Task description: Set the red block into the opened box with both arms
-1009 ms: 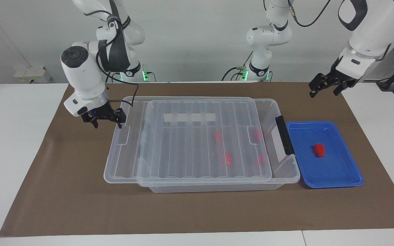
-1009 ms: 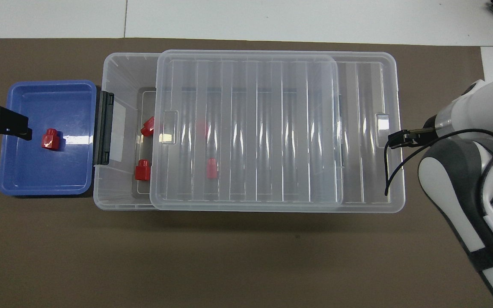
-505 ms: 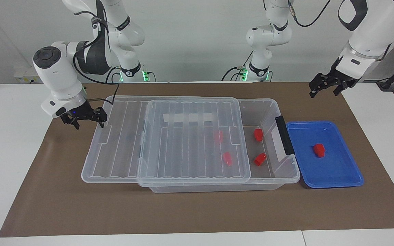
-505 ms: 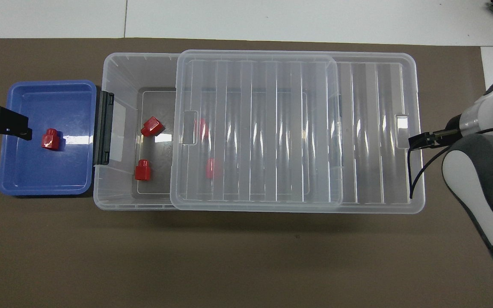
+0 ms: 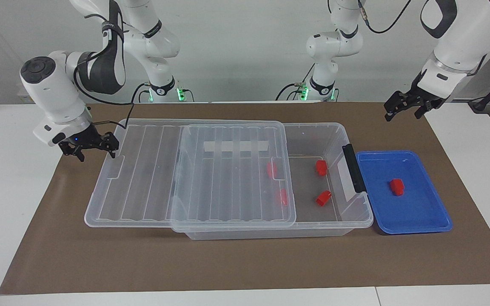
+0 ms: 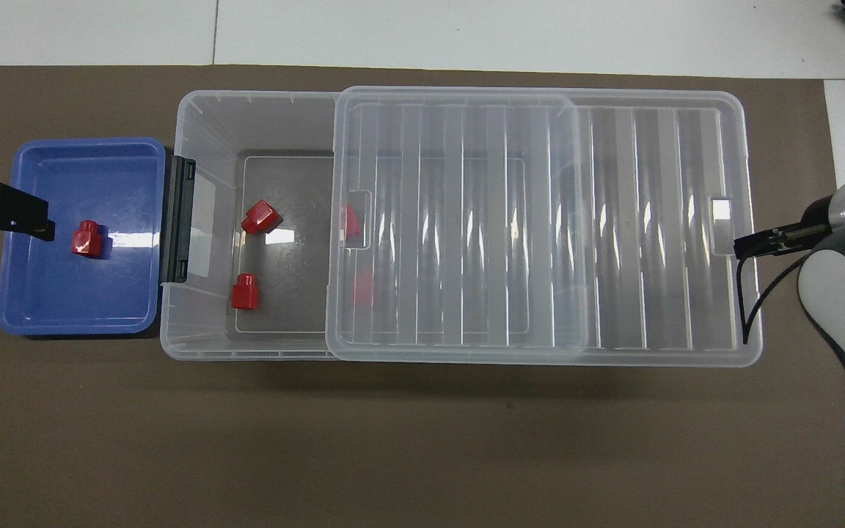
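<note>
Overhead view: right gripper point(image 6: 741, 245), open at the clear lid's point(image 6: 540, 220) 3 o'clock edge, has dragged it farther off the box point(image 6: 210, 125), baring two of four inside blocks, while the open left gripper point(image 5: 402, 108) waits above the tray point(image 6: 26, 308) holding the chunky red block point(image 6: 87, 239) at the box's 9 o'clock.
</note>
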### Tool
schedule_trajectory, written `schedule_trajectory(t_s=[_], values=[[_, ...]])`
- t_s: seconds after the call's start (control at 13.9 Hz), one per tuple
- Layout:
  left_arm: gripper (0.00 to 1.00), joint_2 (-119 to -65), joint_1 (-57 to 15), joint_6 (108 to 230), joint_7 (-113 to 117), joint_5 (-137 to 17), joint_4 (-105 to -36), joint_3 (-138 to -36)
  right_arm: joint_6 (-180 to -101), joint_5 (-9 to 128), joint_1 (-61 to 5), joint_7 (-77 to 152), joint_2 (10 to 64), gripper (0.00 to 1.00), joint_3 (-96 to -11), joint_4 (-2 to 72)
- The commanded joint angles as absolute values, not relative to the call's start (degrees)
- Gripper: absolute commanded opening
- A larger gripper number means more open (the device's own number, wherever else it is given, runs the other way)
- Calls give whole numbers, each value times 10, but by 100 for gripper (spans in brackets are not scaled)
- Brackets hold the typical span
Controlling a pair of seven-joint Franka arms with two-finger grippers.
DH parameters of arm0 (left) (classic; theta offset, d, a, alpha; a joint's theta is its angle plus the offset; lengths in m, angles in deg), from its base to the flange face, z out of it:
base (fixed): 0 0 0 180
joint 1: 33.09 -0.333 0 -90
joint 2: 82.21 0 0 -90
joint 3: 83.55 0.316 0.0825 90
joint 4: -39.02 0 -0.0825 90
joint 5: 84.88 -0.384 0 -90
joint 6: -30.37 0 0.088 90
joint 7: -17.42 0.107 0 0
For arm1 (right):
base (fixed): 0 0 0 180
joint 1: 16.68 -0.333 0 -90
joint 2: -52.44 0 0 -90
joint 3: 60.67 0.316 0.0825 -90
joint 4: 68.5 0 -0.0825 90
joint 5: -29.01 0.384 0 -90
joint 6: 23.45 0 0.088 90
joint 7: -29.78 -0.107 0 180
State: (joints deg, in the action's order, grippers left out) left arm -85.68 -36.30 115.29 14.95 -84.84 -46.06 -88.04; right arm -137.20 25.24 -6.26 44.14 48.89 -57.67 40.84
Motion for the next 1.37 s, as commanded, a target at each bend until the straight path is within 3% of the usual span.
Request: schedule_trajectory(t_s=[0.0, 0.36, 0.72, 0.94, 1.3], values=[[100, -839, -362, 1154, 148, -848, -475, -874, -1384, 246, -52, 461, 497, 100, -572, 420], [100, -835, -359, 1227, 200, -869, -496, -875, -1373, 247, -52, 453, 498, 100, -572, 399], [100, -844, -426, 1369, 239, -868, -592, -874, -1365, 252, -88, 297, 535, 100, -570, 397], [100, -846, -454, 1471, 279, -868, -691, -872, -1356, 252, -123, 200, 550, 100, -569, 393], [100, -850, -464, 1618, 275, -868, -817, -872, -1248, 254, -152, 131, 522, 100, -570, 267]])
